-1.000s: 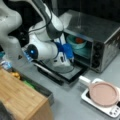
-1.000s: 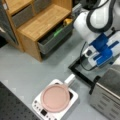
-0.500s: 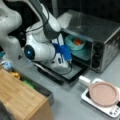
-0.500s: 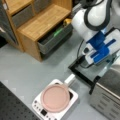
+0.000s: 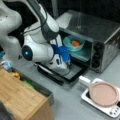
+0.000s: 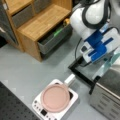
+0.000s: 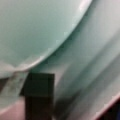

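Observation:
A teal bowl (image 5: 73,44) holding something orange (image 5: 75,43) sits on a teal tray (image 5: 83,53) inside the open toaster oven (image 5: 100,32). My gripper (image 5: 69,65), on a blue and white hand, hangs over the lowered oven door (image 5: 72,75), at the front of the tray. In a front view the hand (image 6: 98,47) holds the tray's edge (image 6: 111,63). The wrist view is filled by the bowl's rim (image 7: 50,52) and the tray (image 7: 95,57), with one dark fingertip (image 7: 38,95) low in the frame. The tray's edge is pinched between the fingers.
A pink pan (image 5: 102,93) rests on a white hotplate (image 5: 110,110), and both front views show it, the pan (image 6: 55,97) near a front view's bottom. A wooden shelf unit (image 6: 37,22) with a grey drawer (image 6: 53,37) stands to the arm's side.
The arm has shifted only slightly in front of the oven. The bowl has moved a little out of the oven, and the pan stays where it was.

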